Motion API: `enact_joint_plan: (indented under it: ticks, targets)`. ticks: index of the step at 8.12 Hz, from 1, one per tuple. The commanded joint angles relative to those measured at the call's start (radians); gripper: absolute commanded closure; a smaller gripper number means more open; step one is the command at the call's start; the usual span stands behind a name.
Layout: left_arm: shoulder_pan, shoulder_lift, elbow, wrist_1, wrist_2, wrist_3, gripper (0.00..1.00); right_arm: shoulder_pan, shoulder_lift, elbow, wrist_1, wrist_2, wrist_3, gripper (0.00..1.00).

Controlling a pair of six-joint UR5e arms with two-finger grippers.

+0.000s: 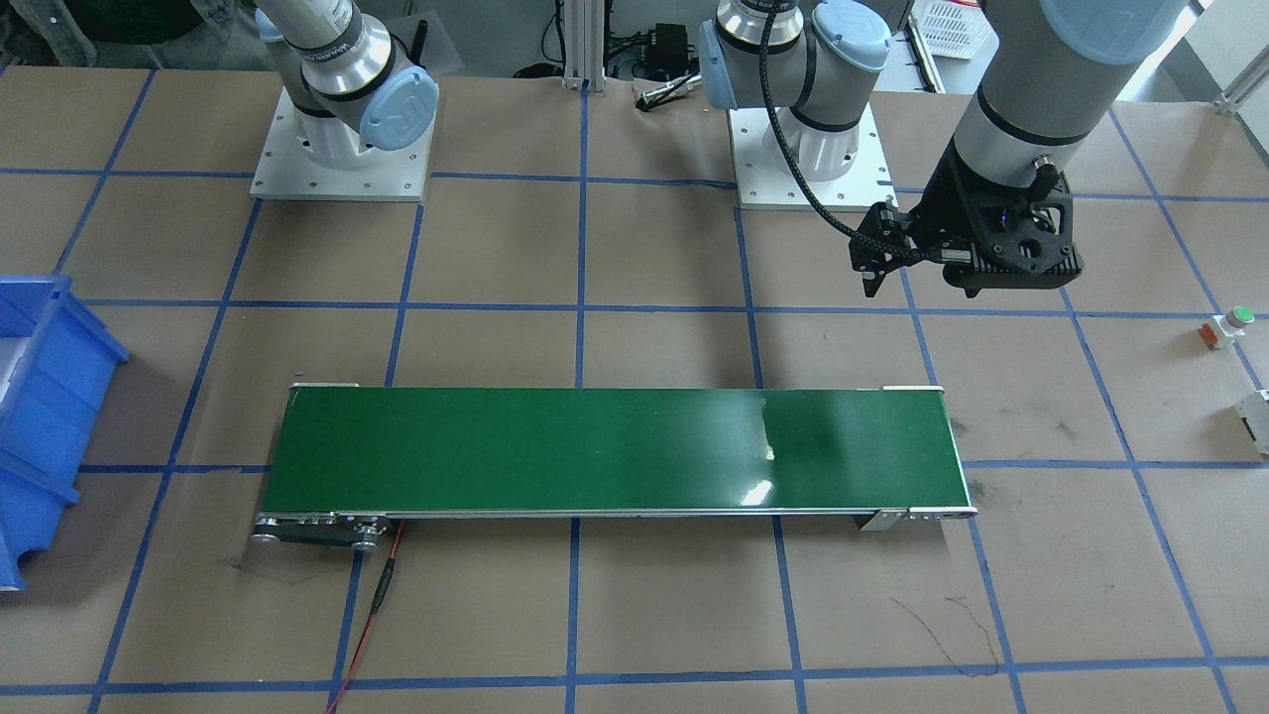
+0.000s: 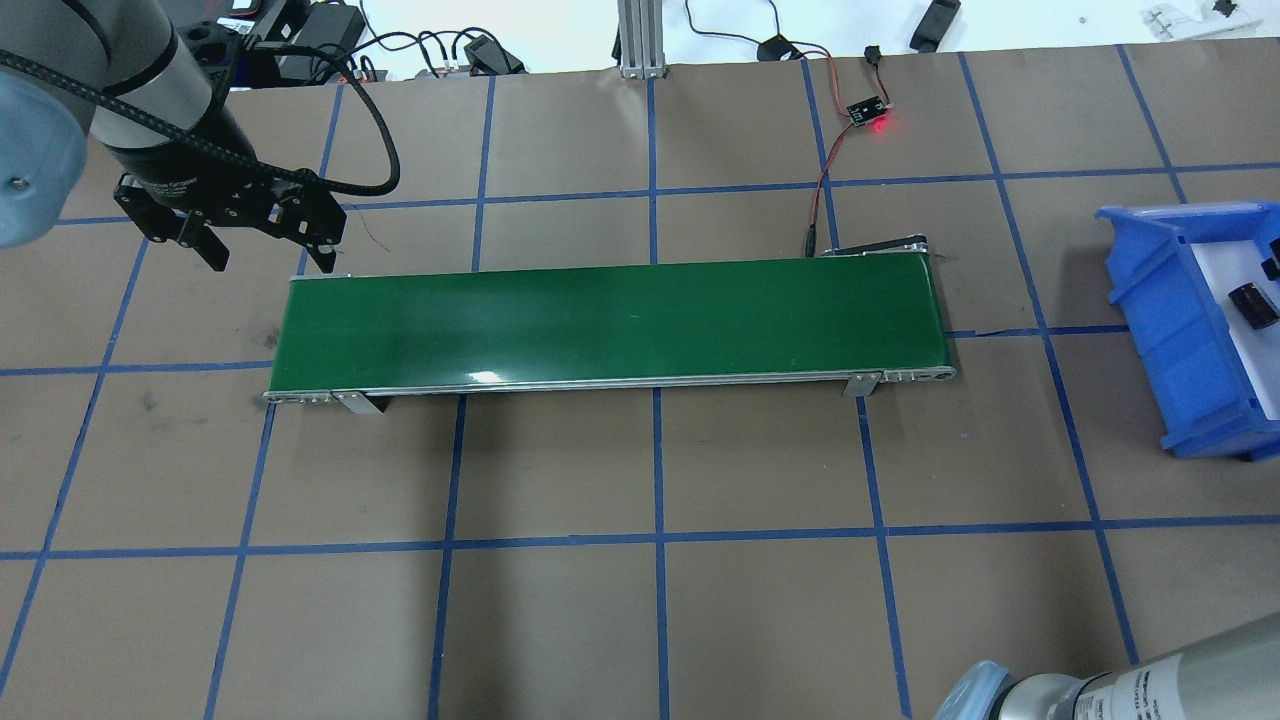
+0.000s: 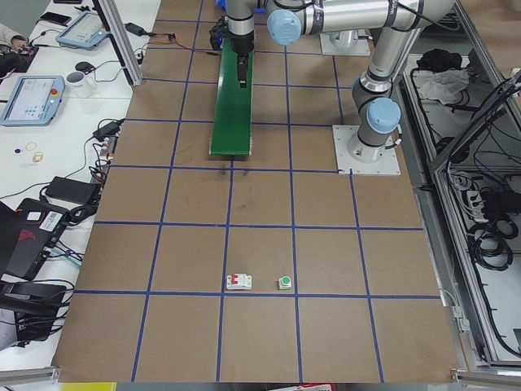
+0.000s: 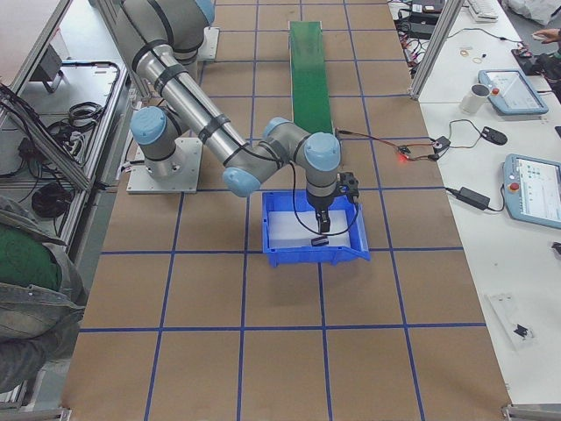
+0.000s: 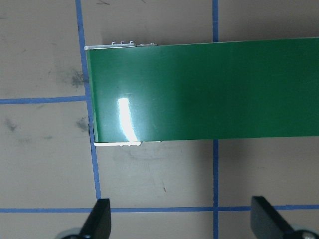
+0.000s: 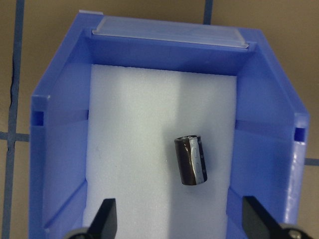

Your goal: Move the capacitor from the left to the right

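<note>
The capacitor [image 6: 190, 160], a stubby black cylinder with pale print, lies on its side on the white foam inside the blue bin [image 6: 60, 149]; it also shows at the overhead view's right edge [image 2: 1253, 303]. My right gripper [image 6: 180, 219] hangs open just above the bin, its fingers apart on either side of the capacitor and not touching it. My left gripper [image 2: 268, 255] is open and empty, hovering over the table by the far corner of the left end of the green conveyor belt [image 2: 610, 325]; the belt's surface is bare.
A white block with a green button [image 1: 1229, 325] and a white boxy part [image 1: 1257, 416] sit on the table out beyond the belt's left end. A small board with a red light [image 2: 868, 110] and its wires lie behind the belt.
</note>
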Motion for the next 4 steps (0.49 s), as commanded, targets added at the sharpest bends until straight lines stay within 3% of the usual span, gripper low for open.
enact_joint_plan:
  ticks: [1, 4]
  targets:
    - [0.000, 0.000, 0.000, 0.000, 0.000, -0.001, 0.00, 0.009, -0.153, -0.004, 0.064, 0.001, 0.072, 0.00]
    - [0.000, 0.000, 0.000, 0.000, 0.000, -0.001, 0.00, 0.071, -0.250, -0.022, 0.194, -0.011, 0.184, 0.00]
